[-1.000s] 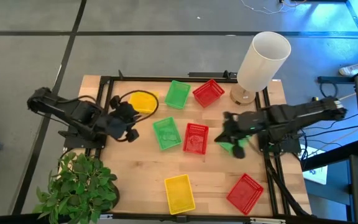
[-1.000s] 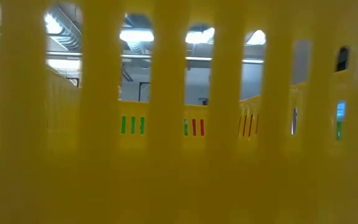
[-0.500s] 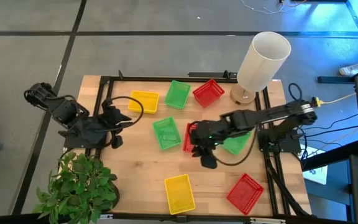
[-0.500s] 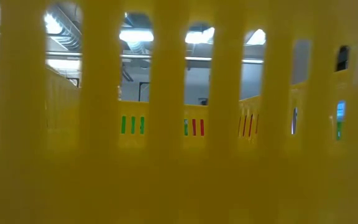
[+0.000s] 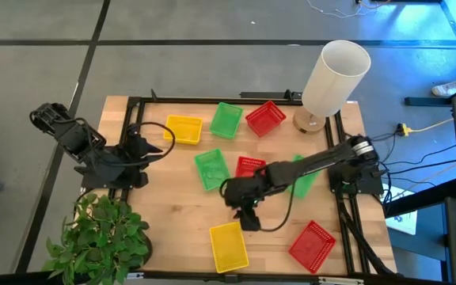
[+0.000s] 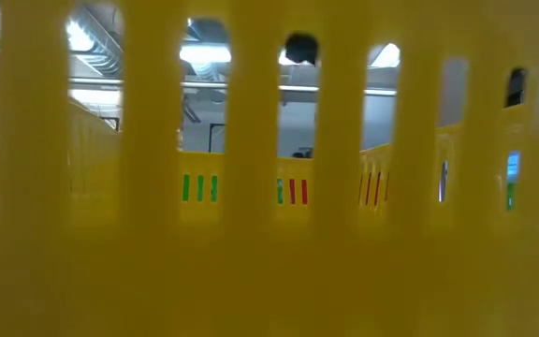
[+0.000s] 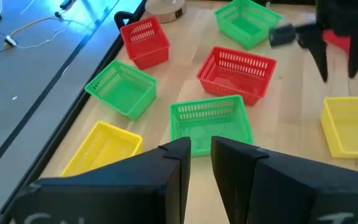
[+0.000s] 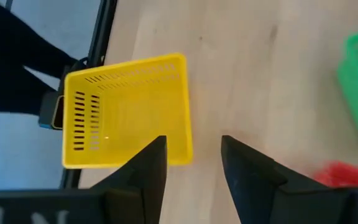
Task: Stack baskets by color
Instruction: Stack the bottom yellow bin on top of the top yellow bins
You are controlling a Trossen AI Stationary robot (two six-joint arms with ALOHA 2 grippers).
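Several mesh baskets lie apart on the wooden table: yellow [image 5: 183, 129], green [image 5: 226, 119] and red [image 5: 265, 117] along the far side, then green [image 5: 211, 169], red [image 5: 249, 165] and green [image 5: 305, 176] in the middle. A yellow basket [image 5: 228, 245] and a red one [image 5: 313, 244] sit near the front. My right gripper [image 5: 246, 218] hangs open just above and beyond the near yellow basket [image 8: 126, 112], touching nothing. My left gripper [image 7: 201, 149] is at the table's left [image 5: 153, 150], its fingers a narrow gap apart and empty.
A tall white cylinder [image 5: 335, 75] stands at the far right corner. A potted plant [image 5: 101, 237] fills the near left corner. Black frame rails [image 5: 133, 127] run along the table's edges. The near yellow basket's wall [image 6: 269, 262] blocks the low view.
My right gripper has let go of the green basket, which now lies at the table's middle right. It has swung toward the left and near edge and sunk to the near yellow basket. My left gripper has drawn back toward the table's left edge, away from the far yellow basket.
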